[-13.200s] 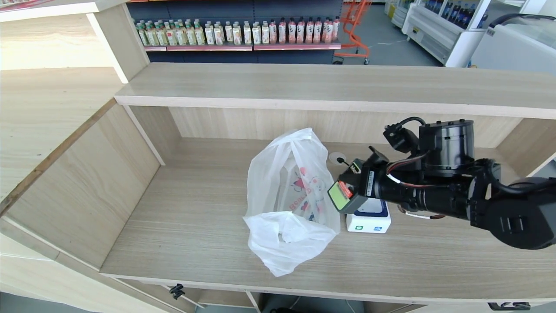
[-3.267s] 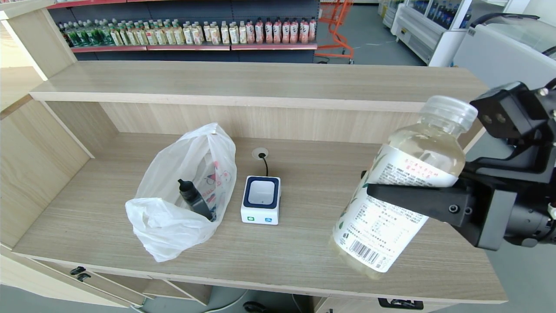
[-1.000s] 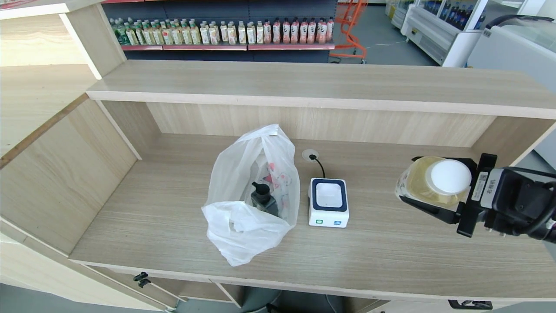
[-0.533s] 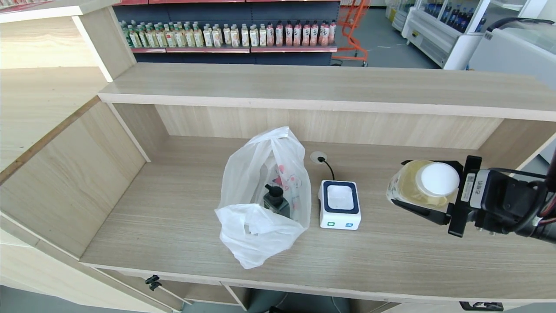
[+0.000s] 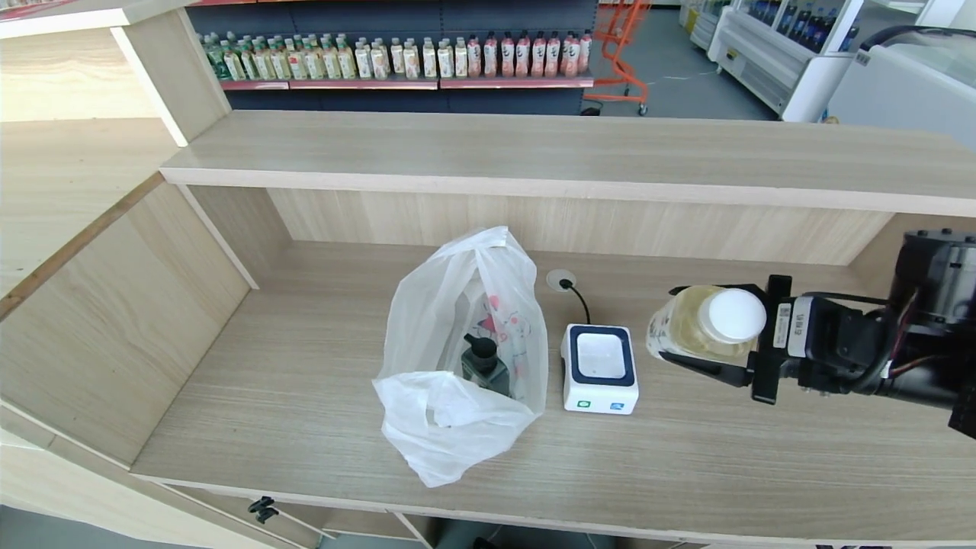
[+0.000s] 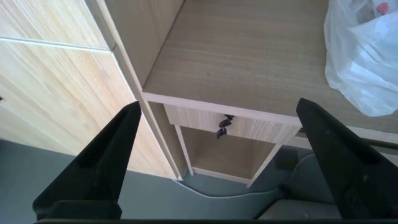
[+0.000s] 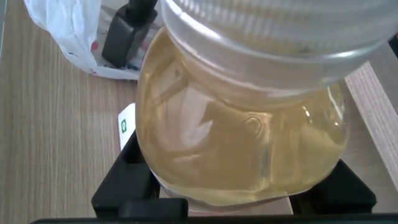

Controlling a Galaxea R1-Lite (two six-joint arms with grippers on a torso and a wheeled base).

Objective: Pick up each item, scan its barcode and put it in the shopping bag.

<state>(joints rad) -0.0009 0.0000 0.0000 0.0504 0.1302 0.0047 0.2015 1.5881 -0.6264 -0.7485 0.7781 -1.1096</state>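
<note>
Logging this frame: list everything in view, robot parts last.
shopping bag: one, translucent white, on the counter, left of the scanner
pump bottle: one, dark, inside the shopping bag
scanner: one, white with navy top, on the counter
cable: one, black, from the scanner to a hole behind it
drink bottle: one, yellowish liquid, white cap, held above the counter right of the scanner
shelf bottles: many, green to pink, on store shelving behind the counter
right pincer: one, black, shut on the drink bottle
left pincer: one, black, open, before the counter's front edge
</note>
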